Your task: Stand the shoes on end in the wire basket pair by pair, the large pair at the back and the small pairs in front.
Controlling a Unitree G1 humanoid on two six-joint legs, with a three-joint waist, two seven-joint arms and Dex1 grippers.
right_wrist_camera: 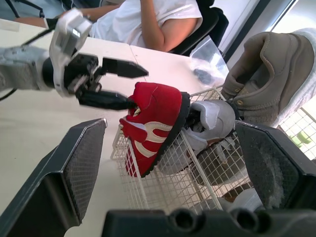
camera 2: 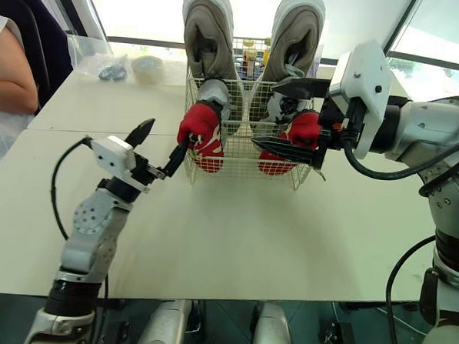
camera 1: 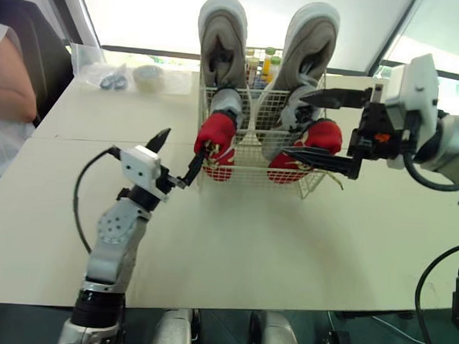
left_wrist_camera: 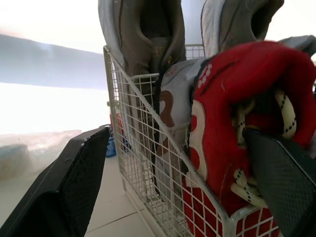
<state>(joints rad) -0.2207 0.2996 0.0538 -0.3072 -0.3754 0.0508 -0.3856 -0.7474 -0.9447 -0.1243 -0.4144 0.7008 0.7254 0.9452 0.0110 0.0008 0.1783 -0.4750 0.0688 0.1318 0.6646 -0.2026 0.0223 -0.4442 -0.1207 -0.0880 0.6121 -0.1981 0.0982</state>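
White wire basket (camera 1: 250, 159) sits mid-table on the white tabletop (camera 1: 248, 250), holding 6 shoes, all on end. 2 large grey suede shoes (camera 1: 222, 41) (camera 1: 312, 44) stand at the back, toes up, well above the rim. 2 small grey-and-white sneakers (camera 1: 227, 102) (camera 1: 292, 114) are in front of them. 2 small red sneakers (camera 1: 218, 139) (camera 1: 324, 135) are at the front wall, 1 on each side.

Left gripper (camera 1: 186, 141) is at the basket's front left corner, released and spread. 1 finger's tip is at the left red sneaker's laced opening, the other is in free air outside the wire.

Right gripper (camera 1: 297, 121) is at the front right, also released and spread wide, grasping nothing. The upper finger is over the right grey sneaker, the lower one crosses the right red sneaker.

Far left of the table: clear plastic bag (camera 1: 104, 73) and a seated person in a white shirt (camera 1: 6, 91).
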